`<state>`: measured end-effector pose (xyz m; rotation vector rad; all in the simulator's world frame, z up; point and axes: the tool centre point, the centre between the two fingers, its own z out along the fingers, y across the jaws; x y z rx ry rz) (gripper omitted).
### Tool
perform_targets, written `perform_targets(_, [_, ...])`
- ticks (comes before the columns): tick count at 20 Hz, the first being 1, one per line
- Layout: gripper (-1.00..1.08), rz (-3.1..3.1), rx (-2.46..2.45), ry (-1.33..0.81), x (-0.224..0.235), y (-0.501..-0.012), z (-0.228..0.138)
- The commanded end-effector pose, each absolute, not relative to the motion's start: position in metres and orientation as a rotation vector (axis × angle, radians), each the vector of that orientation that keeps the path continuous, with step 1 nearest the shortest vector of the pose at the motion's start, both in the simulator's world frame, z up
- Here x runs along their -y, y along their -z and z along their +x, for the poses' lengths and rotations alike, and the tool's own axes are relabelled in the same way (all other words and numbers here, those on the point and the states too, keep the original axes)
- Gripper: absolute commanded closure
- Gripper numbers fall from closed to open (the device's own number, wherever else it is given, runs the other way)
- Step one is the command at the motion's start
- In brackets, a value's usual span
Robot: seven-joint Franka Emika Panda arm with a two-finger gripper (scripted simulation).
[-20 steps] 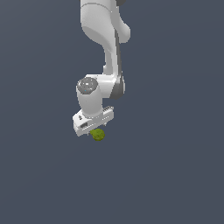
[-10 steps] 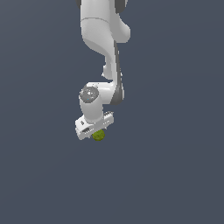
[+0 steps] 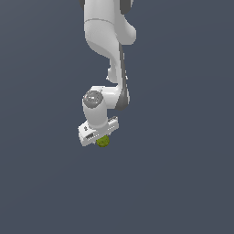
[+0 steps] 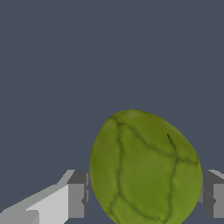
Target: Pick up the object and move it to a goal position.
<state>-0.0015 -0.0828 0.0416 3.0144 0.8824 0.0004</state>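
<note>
The tool (image 3: pixel 101 139) is closed on the yellow-green object (image 4: pixel 146 168), gripped between its fingers (image 4: pixel 76 199).

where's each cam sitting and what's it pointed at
Exterior view: off the arm, facing the white arm and its hand, with the yellow-green blob under it.
Wrist view: on the wrist, looking past the fingers at the blob filling the space between them.
Shared: blob and hand; plain grey background.

Simulated scene, flat featureless grey-blue backdrop (image 3: pixel 183 183), smooth rendered white robot arm (image 3: pixel 107 32), no real room
</note>
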Motion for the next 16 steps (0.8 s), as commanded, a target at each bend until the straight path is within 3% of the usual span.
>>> perform_targets(1, [1.08,3.015,-0.884,0.0,0.082,-0.041,-0.001])
perform_targets(16, [1.08,3.014,-0.883,0.0,0.063,-0.054,-0.032])
